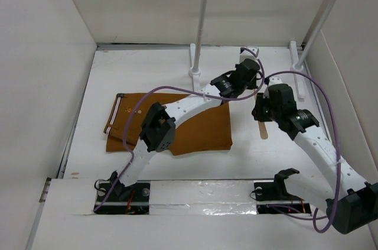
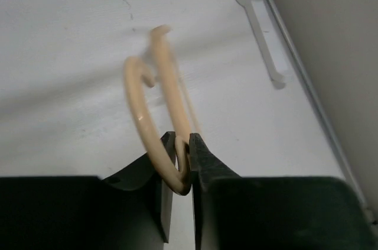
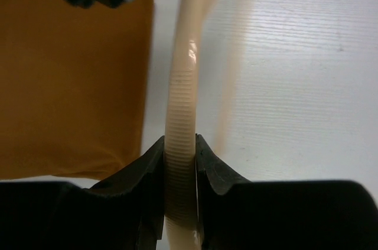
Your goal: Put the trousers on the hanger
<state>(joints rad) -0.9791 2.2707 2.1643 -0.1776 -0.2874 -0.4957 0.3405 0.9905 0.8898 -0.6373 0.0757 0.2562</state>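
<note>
Hanger-positioning step: grips thin pale-peach plastic hanger (image 2: 139, 114) 2 ways, left gripper (image 2: 183, 143) pinching its hook, right gripper (image 3: 180, 149) clamping its ribbed arm. Has folded rust-brown cloth trousers (image 1: 207, 132) lying flat alongside; next likely needs the bar brought to the cloth.

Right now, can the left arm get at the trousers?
Probably not yet: the left hand is shut on the hanger, so it isn't free, though the trousers lie flat just beneath that arm.
</note>
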